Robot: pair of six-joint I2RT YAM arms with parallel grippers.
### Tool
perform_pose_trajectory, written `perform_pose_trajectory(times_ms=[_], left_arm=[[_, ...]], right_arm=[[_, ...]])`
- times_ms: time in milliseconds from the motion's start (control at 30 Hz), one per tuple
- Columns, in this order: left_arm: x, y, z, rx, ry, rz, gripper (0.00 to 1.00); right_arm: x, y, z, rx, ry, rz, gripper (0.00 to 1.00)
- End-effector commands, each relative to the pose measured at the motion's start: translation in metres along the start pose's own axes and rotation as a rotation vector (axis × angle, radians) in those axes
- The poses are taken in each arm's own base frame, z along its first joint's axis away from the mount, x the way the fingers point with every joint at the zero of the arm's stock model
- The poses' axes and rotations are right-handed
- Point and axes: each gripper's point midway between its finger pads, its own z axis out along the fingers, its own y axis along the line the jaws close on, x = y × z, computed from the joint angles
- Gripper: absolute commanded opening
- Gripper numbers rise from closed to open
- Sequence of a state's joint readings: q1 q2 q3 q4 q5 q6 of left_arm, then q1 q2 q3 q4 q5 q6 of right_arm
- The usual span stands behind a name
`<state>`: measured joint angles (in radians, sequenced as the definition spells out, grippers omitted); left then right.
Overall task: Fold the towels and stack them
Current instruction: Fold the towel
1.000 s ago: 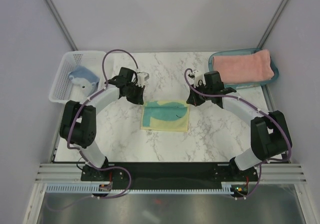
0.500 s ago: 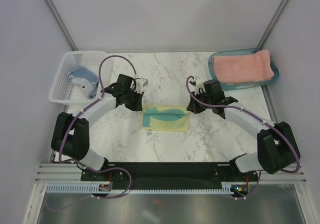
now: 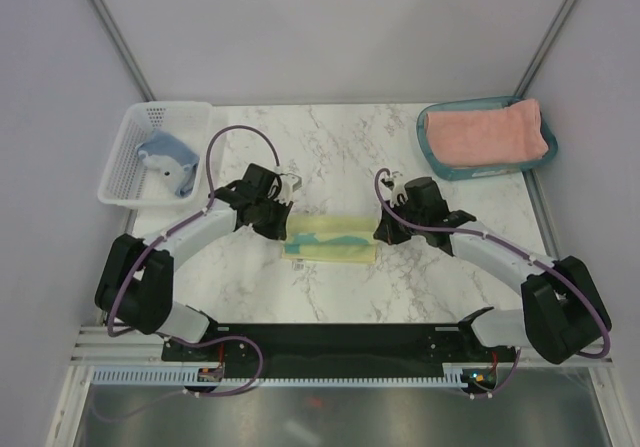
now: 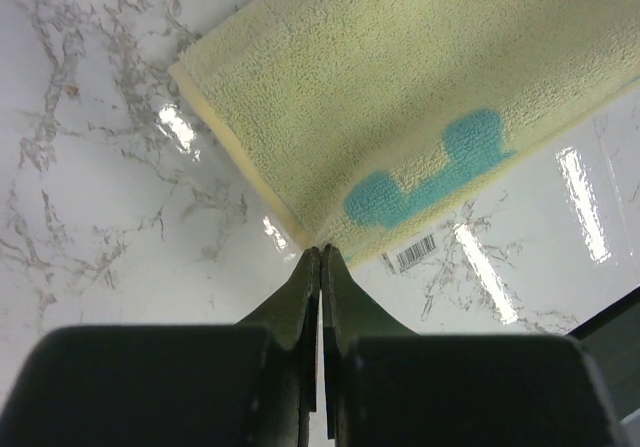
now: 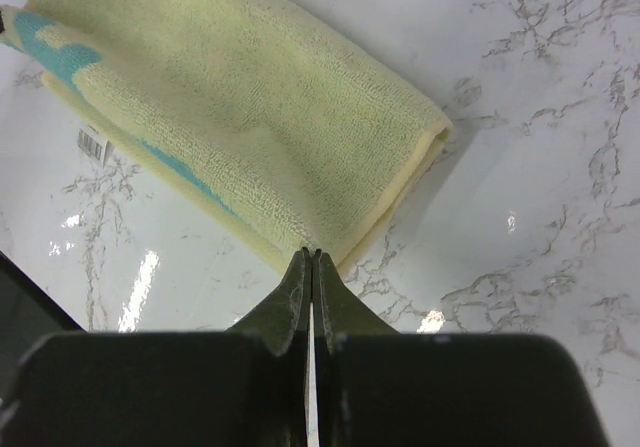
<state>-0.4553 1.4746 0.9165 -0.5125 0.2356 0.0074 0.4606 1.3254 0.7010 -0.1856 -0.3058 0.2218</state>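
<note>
A white marble-patterned surface [image 3: 330, 147] with grey veins fills the middle of the overhead view; in the wrist views it is glossy, with bright glare patches [image 4: 585, 202] [image 5: 560, 167]. At its rear left corner stands a white perforated plastic basket [image 3: 120, 167], at its rear right a shallow teal tray [image 3: 423, 135], the two well apart. Plain grey panels [image 3: 330, 37] wall in the back and sides, with slanted metal posts [image 3: 115, 32] at the corners. Along the near edge lie a black base plate [image 3: 340, 342], aluminium rails [image 3: 110, 345] and a white slotted cable duct [image 3: 340, 375]. Below that is what may be a brushed metal sheet [image 3: 330, 417].
</note>
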Motion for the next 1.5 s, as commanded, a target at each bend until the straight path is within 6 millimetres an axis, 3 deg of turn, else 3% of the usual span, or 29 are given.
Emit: perform_pose_trajectory(times_ms=[0,167,500,800,900,933,1033,1167,1267,1467], left_arm=[[-0.004,0.003,-0.013,-0.046,-0.03,-0.034,0.02],[0.001,0.007,-0.013,-0.07,-0.021,-0.051,0.02],[0.005,0.0,-0.008,-0.043,0.027,-0.063,0.02],[0.026,-0.013,0.002,-0.011,0.161,-0.096,0.15],[0.03,-0.012,0.002,-0.039,0.181,-0.104,0.21],[0.03,-0.011,0.001,-0.047,0.18,-0.105,0.26],[0.026,-0.005,-0.009,-0.104,0.166,-0.12,0.44],[0.02,0.005,-0.025,-0.204,0.148,-0.158,0.61],[0.012,0.016,-0.037,-0.291,0.118,-0.201,0.63],[-0.021,-0.034,-0.026,-0.02,0.019,-0.326,0.56]], right_arm=[[-0.014,0.004,-0.007,0.007,-0.079,0.017,0.0],[-0.003,0.011,-0.005,-0.01,-0.065,0.03,0.0],[0.025,0.001,0.0,0.036,-0.006,0.061,0.0],[0.032,0.001,-0.001,0.036,0.021,0.068,0.04],[0.034,0.001,-0.003,0.039,0.029,0.072,0.12],[0.034,0.002,-0.005,0.04,0.034,0.078,0.2],[0.032,0.004,-0.011,0.051,0.036,0.102,0.32],[0.024,0.008,-0.024,0.062,0.016,0.13,0.38],[0.016,0.01,-0.031,0.08,0.014,0.163,0.38],[-0.014,0.029,-0.025,0.014,-0.02,0.223,0.3]])
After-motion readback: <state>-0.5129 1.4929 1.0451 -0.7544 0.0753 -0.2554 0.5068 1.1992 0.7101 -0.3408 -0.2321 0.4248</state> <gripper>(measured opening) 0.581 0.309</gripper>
